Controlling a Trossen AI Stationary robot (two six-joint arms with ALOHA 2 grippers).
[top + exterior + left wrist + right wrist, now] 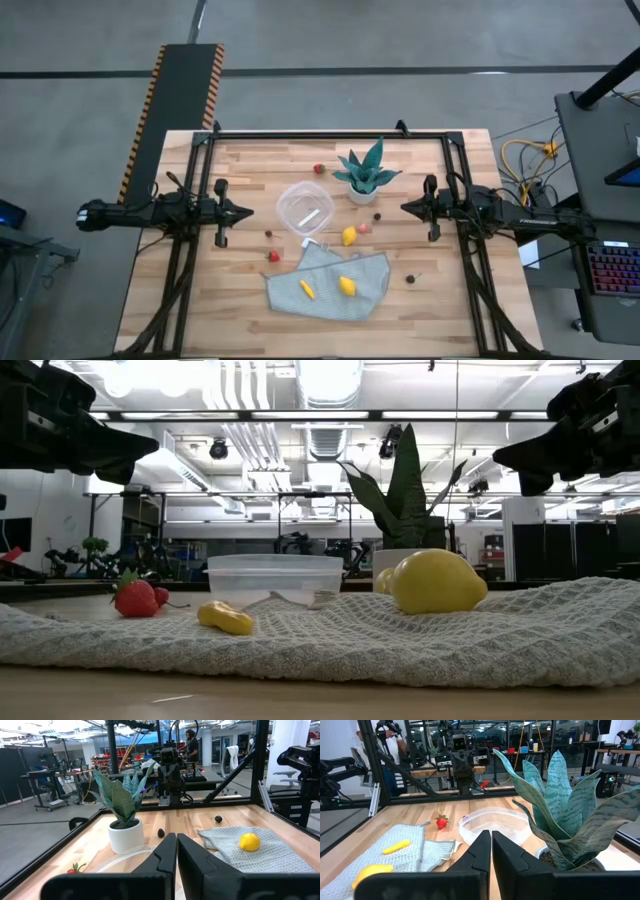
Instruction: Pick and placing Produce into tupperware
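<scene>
Cloth (330,283), tupperware (305,208) between both closed tools.

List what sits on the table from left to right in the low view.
Strawberry → small yellow piece on the grey cloth → clear container → potted plant → big lemon. Both grippers hang in the top corners, away from it all.
</scene>
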